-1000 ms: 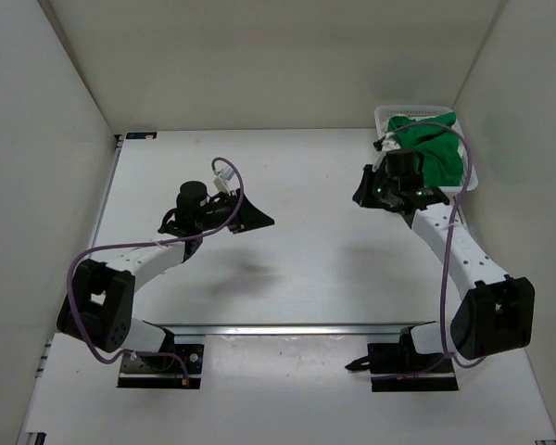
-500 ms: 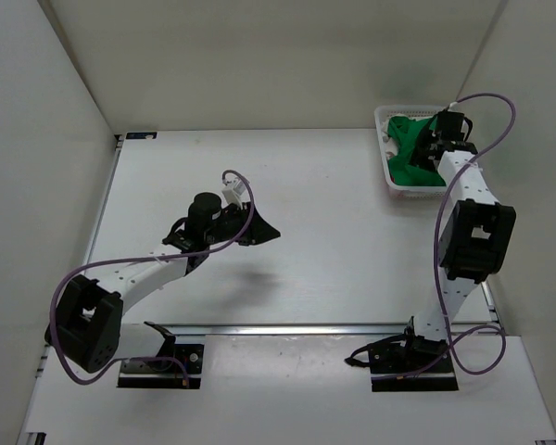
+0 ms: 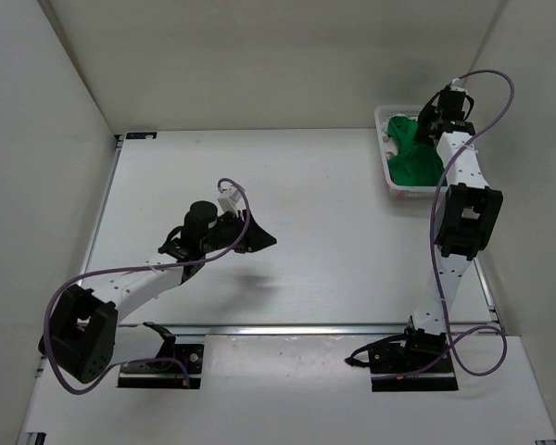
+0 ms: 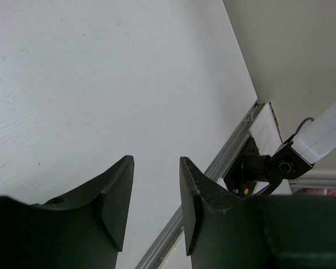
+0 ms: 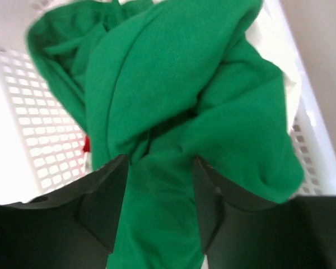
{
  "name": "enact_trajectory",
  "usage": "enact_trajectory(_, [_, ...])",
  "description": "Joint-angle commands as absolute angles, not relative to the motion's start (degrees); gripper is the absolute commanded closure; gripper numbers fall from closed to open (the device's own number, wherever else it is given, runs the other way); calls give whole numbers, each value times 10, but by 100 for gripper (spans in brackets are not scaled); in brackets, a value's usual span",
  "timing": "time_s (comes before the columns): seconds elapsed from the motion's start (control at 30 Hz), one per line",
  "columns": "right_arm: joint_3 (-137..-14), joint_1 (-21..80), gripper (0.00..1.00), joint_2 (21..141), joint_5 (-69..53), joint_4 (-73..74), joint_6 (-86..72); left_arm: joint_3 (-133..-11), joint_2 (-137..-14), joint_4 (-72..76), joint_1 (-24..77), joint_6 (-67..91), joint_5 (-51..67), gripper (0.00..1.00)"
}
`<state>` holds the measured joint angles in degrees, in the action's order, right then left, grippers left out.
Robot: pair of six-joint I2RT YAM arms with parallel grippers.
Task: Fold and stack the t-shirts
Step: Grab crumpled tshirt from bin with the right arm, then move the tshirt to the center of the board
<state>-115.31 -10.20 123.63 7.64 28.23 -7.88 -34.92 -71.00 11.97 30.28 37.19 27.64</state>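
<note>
A bright green t-shirt (image 3: pixel 410 165) lies crumpled in the white mesh basket (image 3: pixel 386 182) at the table's far right corner. It fills the right wrist view as the green t-shirt (image 5: pixel 173 84). There, a sliver of the red t-shirt (image 5: pixel 87 144) shows beneath it against the basket wall. My right gripper (image 3: pixel 428 128) hangs over the pile, and the right gripper (image 5: pixel 159 168) stands open with green cloth under its gap. My left gripper (image 3: pixel 267 239) hovers over the bare table (image 3: pixel 334 232) left of centre. In its own view the left gripper (image 4: pixel 155 162) is open and holds nothing.
The basket's mesh wall (image 5: pixel 36 123) rises left of the green cloth. White walls close in the table at the back and both sides. A metal rail (image 4: pixel 213 168) runs along the near edge by the right arm's base (image 3: pixel 412 357).
The right arm swung from beside the basket to above it, and its gripper went from shut to open. The left gripper shifted slightly right and widened a little.
</note>
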Motion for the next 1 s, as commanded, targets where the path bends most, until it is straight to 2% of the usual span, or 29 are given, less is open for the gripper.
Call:
enact_trajectory(0.0, [-1206,-101,54,1265,90,295,-78,-343,-678,112,284,358,267,53])
enact_trajectory(0.03, [-1219,-100,59,1274,90,296,-78,-340,-674,110,286,357,263,52])
enact_trajectory(0.17, [-1237,-98,64,1279,99,294,-75,-335,-664,104,278,354,265,51])
enact_trajectory(0.2, [-1238,-99,72,1281,98,299,-79,-335,-659,99,276,355,264,51])
enact_trajectory(0.23, [-1243,-102,84,1282,96,301,-83,-335,-660,100,275,353,259,51])
enact_trajectory(0.33, [-1243,-105,100,1270,91,313,-85,-343,-660,88,272,348,262,51])
enact_trajectory(0.57, [-1301,-105,100,1195,58,360,-104,-382,-677,69,266,349,258,52])
enact_trajectory(0.77, [-1337,-62,100,1058,-13,387,-100,-424,-687,62,254,372,268,51])
enact_trajectory(0.87, [-1318,-5,100,971,-67,342,-101,-433,-686,63,220,399,273,51])
enact_trajectory(0.97, [-1215,72,100,874,-101,217,-111,-432,-686,87,170,438,304,45])
